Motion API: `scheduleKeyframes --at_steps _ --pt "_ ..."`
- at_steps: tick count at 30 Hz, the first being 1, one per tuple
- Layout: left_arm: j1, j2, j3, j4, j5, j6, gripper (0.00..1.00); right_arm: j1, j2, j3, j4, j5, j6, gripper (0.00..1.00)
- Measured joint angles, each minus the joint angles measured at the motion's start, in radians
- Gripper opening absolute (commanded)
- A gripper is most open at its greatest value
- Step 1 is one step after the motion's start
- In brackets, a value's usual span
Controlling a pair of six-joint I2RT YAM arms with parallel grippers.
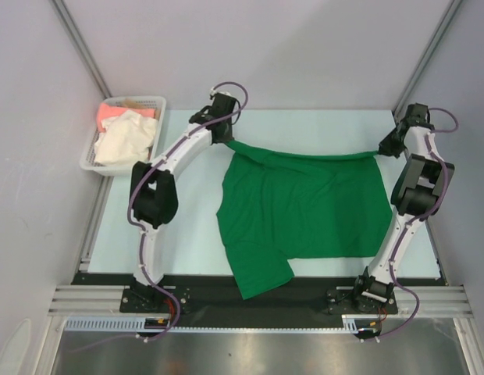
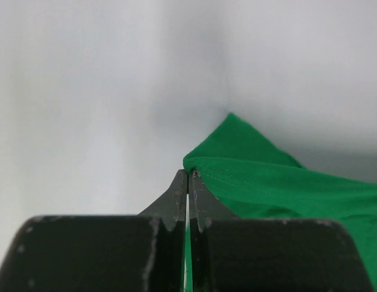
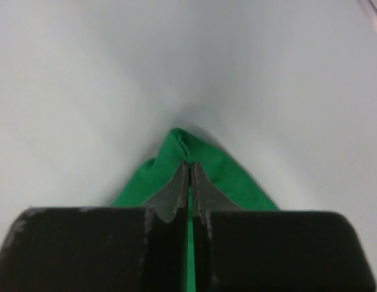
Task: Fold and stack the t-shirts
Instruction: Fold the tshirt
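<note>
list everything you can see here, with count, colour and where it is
green t-shirt: 1, bright green, spread mid-table, far edge lifted
cream-white shirt: 1, cream-white, crumpled in the basket
salmon-pink shirt: 1, pink, basket's far left corner
basket: 1, white lattice, far left of the table
table: 1, pale, under the green t-shirt
arms: 2, white and black, left and right
left hand: 1, black, shut on the shirt's far left corner
right hand: 1, black, shut on its far right corner
</note>
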Motion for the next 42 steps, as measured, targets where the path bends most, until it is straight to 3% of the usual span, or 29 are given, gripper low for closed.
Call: scheduleKeyframes --at_steps 6,16,29,33,38,42 --pt "0.043 0.038 0.128 0.001 0.027 0.008 0.00 0.029 0.064 0.145 0.006 -0.029 0.012 0.01" --pt "0.040 0.123 0.214 0.045 0.177 0.017 0.01 0.019 0.097 0.162 0.010 -0.017 0.011 0.01" --pt "0.040 0.177 0.216 0.052 0.245 -0.013 0.00 0.000 0.156 0.230 -0.004 -0.026 0.003 0.01" --pt "0.037 0.107 0.115 0.042 0.241 -0.047 0.00 0.000 0.156 0.234 -0.039 -0.029 0.003 0.01" --pt "0.025 -0.102 -0.133 0.045 0.241 -0.098 0.00 -0.007 0.145 0.224 -0.088 -0.029 0.005 0.01" --pt "0.011 -0.217 -0.223 0.039 0.252 -0.129 0.01 -0.016 0.115 0.222 -0.159 -0.028 0.001 0.01"
